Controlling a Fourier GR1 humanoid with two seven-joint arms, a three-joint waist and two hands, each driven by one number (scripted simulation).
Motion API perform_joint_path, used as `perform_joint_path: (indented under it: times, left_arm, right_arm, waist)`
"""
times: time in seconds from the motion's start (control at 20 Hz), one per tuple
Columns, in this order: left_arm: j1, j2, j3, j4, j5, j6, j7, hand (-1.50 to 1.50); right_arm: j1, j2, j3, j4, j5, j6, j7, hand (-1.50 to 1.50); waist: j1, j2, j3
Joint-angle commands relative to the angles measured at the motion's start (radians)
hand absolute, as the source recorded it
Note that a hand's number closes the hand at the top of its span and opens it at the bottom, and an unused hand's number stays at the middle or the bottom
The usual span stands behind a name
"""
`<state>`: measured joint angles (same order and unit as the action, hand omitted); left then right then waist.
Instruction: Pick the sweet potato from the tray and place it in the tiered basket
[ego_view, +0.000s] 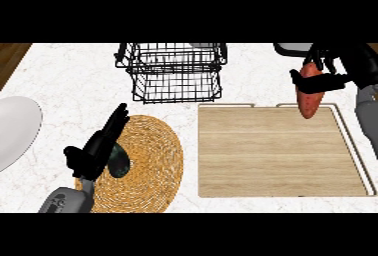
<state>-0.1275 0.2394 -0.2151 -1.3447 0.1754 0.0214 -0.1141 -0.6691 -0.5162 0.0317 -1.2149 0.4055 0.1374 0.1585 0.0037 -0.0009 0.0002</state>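
One sweet potato (308, 96) hangs lifted at two o'clock, the right hand (330, 67) curled round its upper end, over the far right corner of the single wooden tray (277, 155). One black wire tiered basket (176, 72) stands at twelve o'clock on the marble tabletop (74, 75). The left hand (94, 150), fingers straight, rests at eight o'clock over one woven mat (151, 160). One white plate (15, 130) sits at nine. No writing is legible.

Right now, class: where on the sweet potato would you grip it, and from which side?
Grip the sweet potato at its thick upper end, from above, as the right robot hand does. It hangs upright with its tapered tip pointing down at the wooden tray.
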Motion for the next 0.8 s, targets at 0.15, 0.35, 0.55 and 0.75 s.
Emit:
perform_joint_path:
  times: [0.15, 0.35, 0.55, 0.75]
  left_arm:
    - [-0.024, -0.010, 0.026, 0.039, -0.007, -0.036, -0.018, 0.00]
    - [-0.034, 0.003, 0.030, -0.013, 0.000, -0.039, 0.044, 0.00]
    - [-0.059, -0.034, 0.018, 0.028, -0.040, -0.008, 0.043, 0.00]
    - [-0.066, -0.069, -0.003, 0.029, -0.062, 0.009, 0.040, 0.00]
  right_arm:
    - [-0.213, 0.059, -0.022, -0.057, -0.039, 0.093, 0.174, 1.50]
    - [-0.413, 0.155, -0.020, 0.051, -0.020, 0.045, 0.284, 1.50]
    - [-0.571, 0.185, -0.029, 0.232, 0.003, 0.059, 0.295, 1.50]
    - [-0.702, 0.275, -0.037, 0.376, 0.027, -0.006, 0.341, 1.50]
  waist:
    - [0.003, 0.000, -0.001]
    - [0.019, 0.002, -0.001]
    - [0.019, 0.006, -0.001]
    - [0.030, 0.010, -0.001]
